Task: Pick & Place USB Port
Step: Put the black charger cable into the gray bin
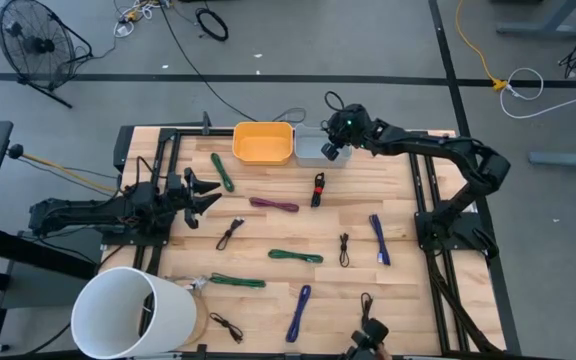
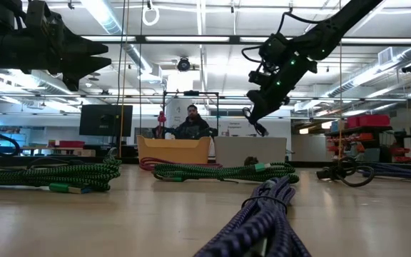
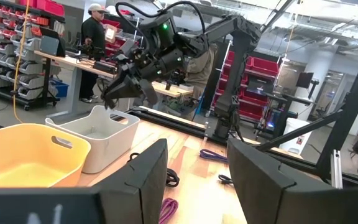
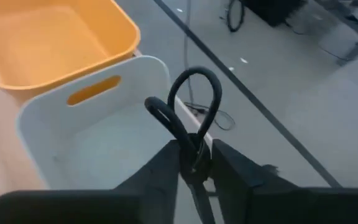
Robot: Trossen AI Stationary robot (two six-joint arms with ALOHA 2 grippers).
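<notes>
- No words, numbers or signs can be read in any of the four views.
- The yellow bin (image 1: 263, 144) and the white bin (image 4: 98, 134) are plain — no label on either one.
- The red boxes on the shelves (image 3: 17, 25) in the room are too far off to read.
- The dark screen (image 2: 105, 120) behind the table shows nothing to read.
- At the bottom of the left wrist view there are pale marks on a dark part (image 3: 36, 214) — they look a bit like letters, but they are too blurry to tell.
</notes>
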